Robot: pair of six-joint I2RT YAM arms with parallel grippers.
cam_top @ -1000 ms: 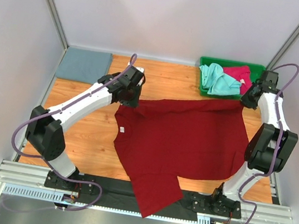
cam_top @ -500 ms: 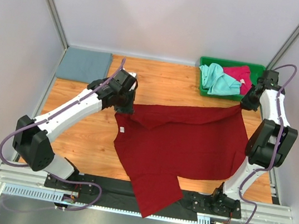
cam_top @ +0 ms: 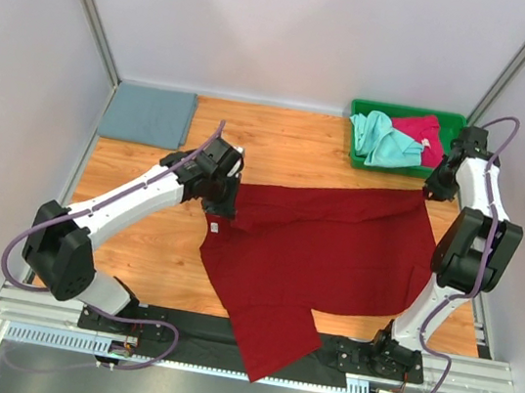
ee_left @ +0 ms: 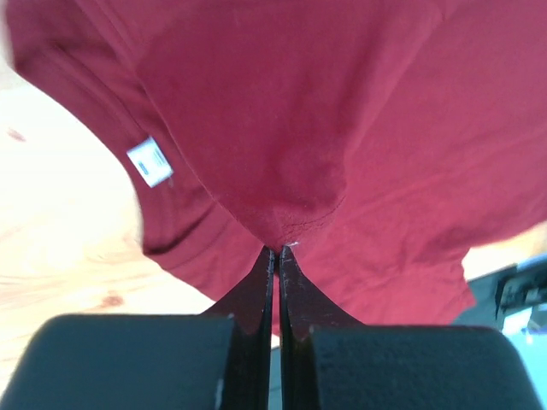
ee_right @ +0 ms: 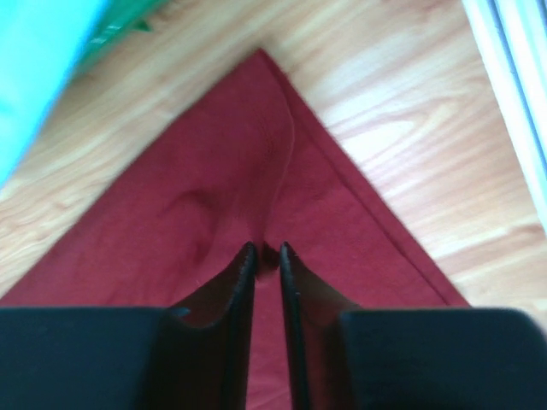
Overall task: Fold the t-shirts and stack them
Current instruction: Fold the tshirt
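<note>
In the tray (cam_top: 452, 118), mint t-shirt (cam_top: 382, 138) touches pinkish-red t-shirt (cam_top: 421, 129).

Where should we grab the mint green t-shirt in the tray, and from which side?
Probably the raised crumple near the middle of the mint green t-shirt, coming straight down from above. It lies heaped in the left half of the green tray, whose walls block a side approach, and no flat hem shows. The right gripper is the nearer one.
</note>
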